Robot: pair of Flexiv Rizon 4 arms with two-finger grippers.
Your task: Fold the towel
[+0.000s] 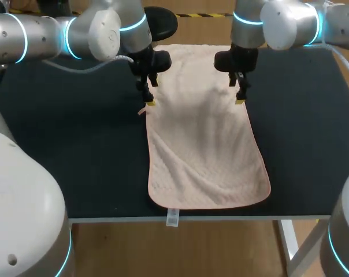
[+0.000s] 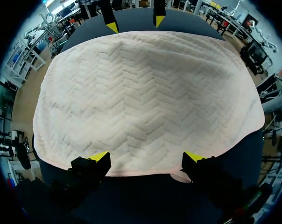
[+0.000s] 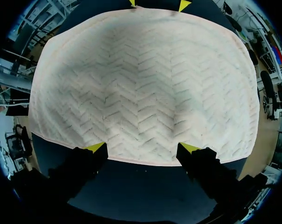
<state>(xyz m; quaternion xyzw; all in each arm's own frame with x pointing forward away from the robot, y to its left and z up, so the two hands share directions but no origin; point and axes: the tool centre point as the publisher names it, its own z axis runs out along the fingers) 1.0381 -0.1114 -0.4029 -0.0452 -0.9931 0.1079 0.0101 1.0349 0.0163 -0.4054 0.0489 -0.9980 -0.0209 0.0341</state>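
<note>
1 towel (image 1: 206,144), 2 spread jaws.

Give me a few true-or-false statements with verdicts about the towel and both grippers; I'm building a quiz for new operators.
1. The towel lies spread out on the table, not yet folded. True.
2. The left gripper is shut on the towel's edge. False: its fingers stand wide apart at that edge.
3. The right gripper is at the long edge opposite the left gripper. True.
4. The towel is dark blue. False: it is pale pink, and the table under it is dark.
5. A small white tag hangs at the towel's near end, over the table's edge. True.
</note>
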